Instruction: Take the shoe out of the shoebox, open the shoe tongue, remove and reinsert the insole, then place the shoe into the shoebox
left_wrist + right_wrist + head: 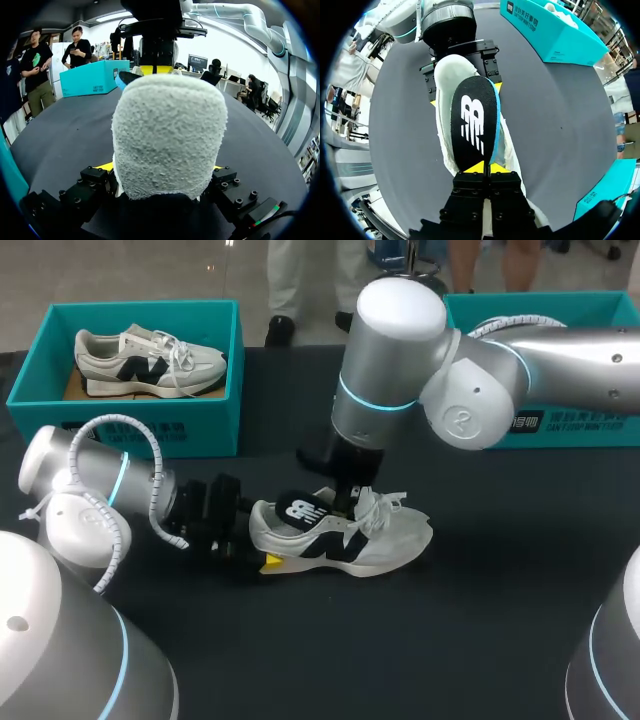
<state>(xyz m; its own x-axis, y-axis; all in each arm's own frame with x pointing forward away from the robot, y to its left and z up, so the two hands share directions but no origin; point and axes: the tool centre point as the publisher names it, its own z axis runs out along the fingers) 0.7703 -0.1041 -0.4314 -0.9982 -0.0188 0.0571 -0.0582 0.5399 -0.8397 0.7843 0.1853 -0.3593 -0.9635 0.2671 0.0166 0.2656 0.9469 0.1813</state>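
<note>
A grey-white shoe [385,540] with a dark side logo lies on its sole on the black table, toe to the right. My left gripper [262,540] is shut on its heel [167,135], one yellow tip on each side. My right gripper [487,169] comes down from above the shoe's opening and is shut on the black insole [470,122], pinching its side edge. The insole [298,510], blue underneath, slants up out of the shoe over the heel. White laces [385,502] hang loose over the tongue.
A teal shoebox [130,425] at the back left holds a second, matching shoe [150,362]. Another teal box [560,430] stands at the back right, partly behind my right arm. Bare black tabletop [400,640] lies in front of the shoe.
</note>
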